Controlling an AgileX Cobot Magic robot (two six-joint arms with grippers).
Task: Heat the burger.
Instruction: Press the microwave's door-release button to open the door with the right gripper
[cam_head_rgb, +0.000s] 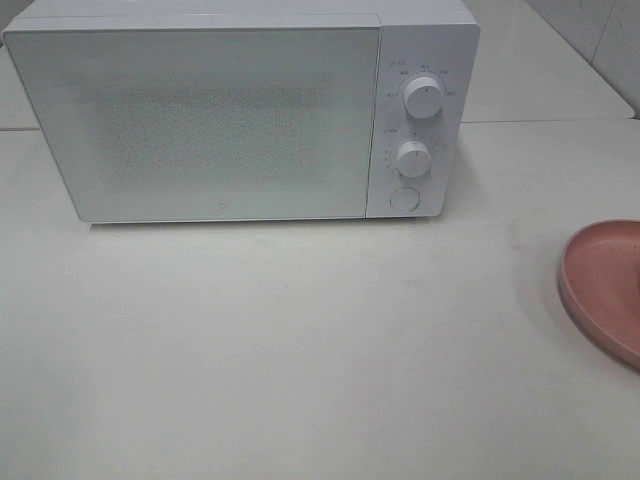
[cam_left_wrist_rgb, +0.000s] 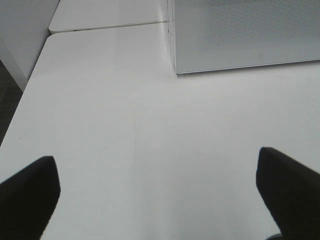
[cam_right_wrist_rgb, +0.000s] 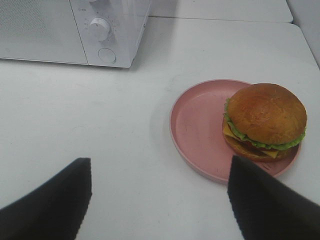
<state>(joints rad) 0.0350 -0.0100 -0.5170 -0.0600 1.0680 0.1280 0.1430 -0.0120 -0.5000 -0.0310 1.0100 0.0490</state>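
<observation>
The burger (cam_right_wrist_rgb: 265, 121), with a golden-brown bun, green lettuce and yellow cheese, sits on the right side of a pink plate (cam_right_wrist_rgb: 197, 125) in the right wrist view. In the exterior view only the plate's edge (cam_head_rgb: 605, 285) shows at the right border; the burger is out of that frame. The white microwave (cam_head_rgb: 240, 110) stands at the back with its door shut. My right gripper (cam_right_wrist_rgb: 160, 200) is open and empty, short of the plate. My left gripper (cam_left_wrist_rgb: 160, 190) is open and empty above bare table, near the microwave's front left corner (cam_left_wrist_rgb: 240, 35). Neither gripper shows in the exterior view.
The microwave has two knobs (cam_head_rgb: 424, 97) and a round button (cam_head_rgb: 404, 197) on its right panel, also seen in the right wrist view (cam_right_wrist_rgb: 102, 27). A table seam (cam_left_wrist_rgb: 110, 26) runs behind the microwave. The table's left edge (cam_left_wrist_rgb: 27, 100) drops off to dark floor.
</observation>
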